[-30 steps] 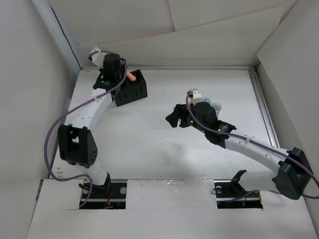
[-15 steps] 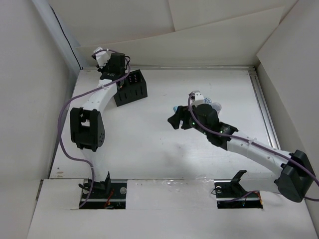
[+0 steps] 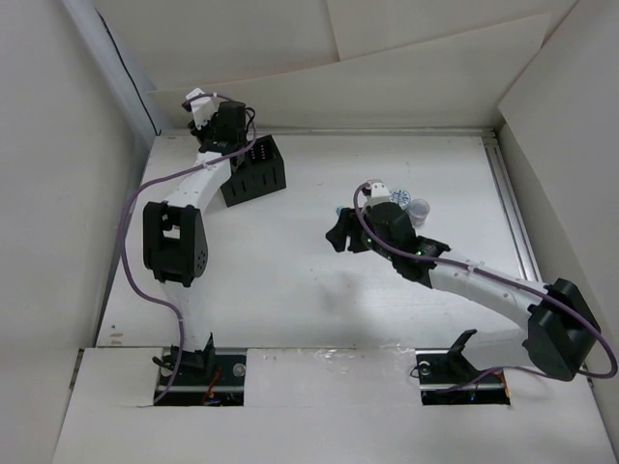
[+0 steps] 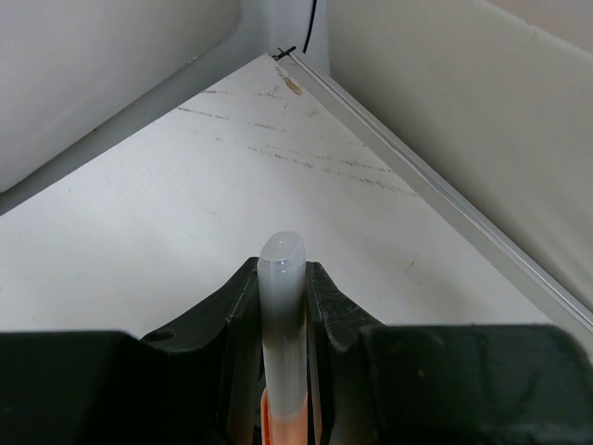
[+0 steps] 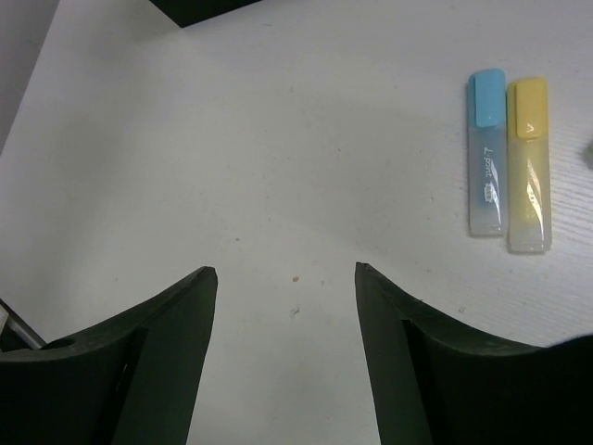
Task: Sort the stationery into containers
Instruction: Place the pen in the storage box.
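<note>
My left gripper is shut on a white stick with an orange end, which stands up between the jaws. In the top view this gripper hovers at the far left, just behind the black organiser box. My right gripper is open and empty above bare table. A light blue stick and a yellow stick lie side by side to the right of it. In the top view the right gripper is mid-table. Two round grey-white pieces lie beside its wrist.
White walls close in the table on the left, back and right. A metal rail runs along the wall near my left gripper, ending in the far left corner. A corner of the black box shows at the top of the right wrist view.
My left gripper has moved down a little with the white and orange stick. My right gripper has moved slightly down.
</note>
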Robot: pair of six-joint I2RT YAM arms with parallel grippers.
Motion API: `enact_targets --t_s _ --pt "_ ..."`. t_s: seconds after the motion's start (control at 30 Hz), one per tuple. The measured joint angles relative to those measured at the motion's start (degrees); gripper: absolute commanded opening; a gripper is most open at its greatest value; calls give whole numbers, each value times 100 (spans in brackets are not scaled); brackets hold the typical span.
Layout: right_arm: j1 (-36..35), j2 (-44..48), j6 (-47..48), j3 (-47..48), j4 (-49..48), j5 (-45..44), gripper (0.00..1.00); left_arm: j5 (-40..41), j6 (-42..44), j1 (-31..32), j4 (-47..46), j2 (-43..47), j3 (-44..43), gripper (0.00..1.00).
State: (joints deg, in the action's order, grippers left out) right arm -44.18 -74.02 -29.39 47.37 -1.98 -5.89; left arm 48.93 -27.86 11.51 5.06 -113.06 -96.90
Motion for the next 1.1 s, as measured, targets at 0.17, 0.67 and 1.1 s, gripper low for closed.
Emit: enact_targets --t_s 0.17,0.67,1.1 --pt "33 -146 -48 0 -24 -306 33 105 63 57 -109 -72 2 5" --pt "723 -887 -645 0 -149 -1001 47 216 39 245 -546 -85 474 3" --pt "807 -1099 -728 -26 -282 -1080 68 245 129 229 -614 109 787 37"
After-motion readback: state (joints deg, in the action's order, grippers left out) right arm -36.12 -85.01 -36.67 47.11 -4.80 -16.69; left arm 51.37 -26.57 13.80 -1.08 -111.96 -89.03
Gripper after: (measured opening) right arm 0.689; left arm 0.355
